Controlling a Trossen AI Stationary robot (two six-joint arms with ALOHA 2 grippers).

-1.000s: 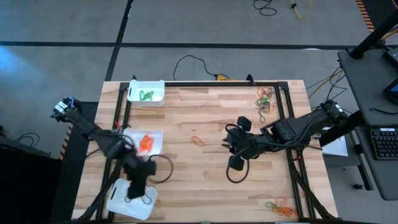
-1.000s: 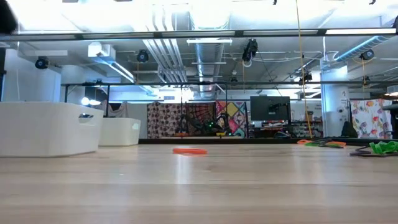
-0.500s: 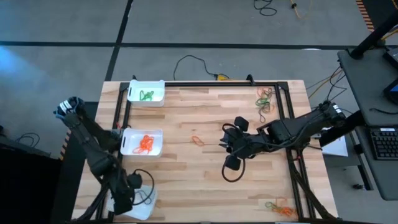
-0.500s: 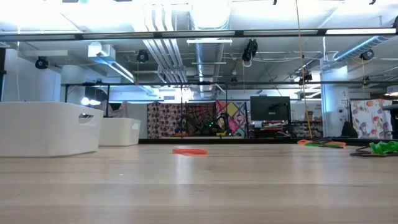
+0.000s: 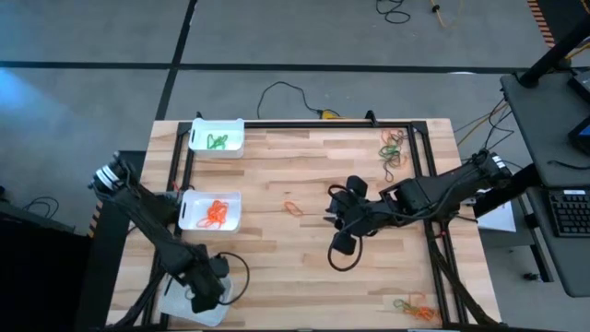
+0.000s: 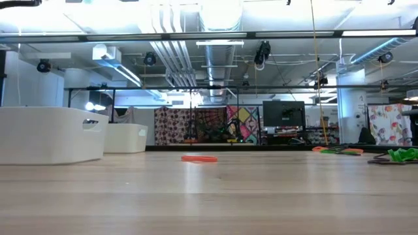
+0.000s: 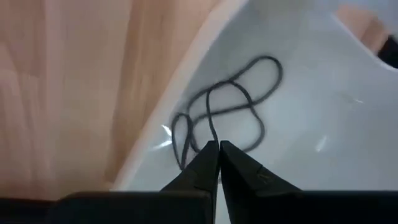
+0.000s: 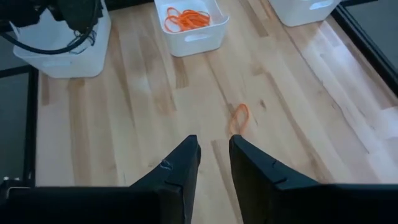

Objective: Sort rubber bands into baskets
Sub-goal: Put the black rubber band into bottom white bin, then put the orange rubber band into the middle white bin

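Left gripper [image 7: 214,149] pressed together above black rubber bands [image 7: 227,109] inside near white basket [image 5: 177,301]; right gripper [image 8: 213,152] slightly spread, nothing held — hovered mid-table near lone orange rubber band [image 8: 240,114].

From table height, two white baskets stand toward the left edge of the wooden table [image 6: 209,196], a large near one [image 6: 49,134] and a smaller-looking one [image 6: 125,138] farther back just beside it. A single orange rubber band [image 6: 199,158] lies flat near the middle of the surface, well apart from the baskets. Toward the far right edge sit an orange and dark tangle of bands [image 6: 337,150] and a green clump [image 6: 403,155].
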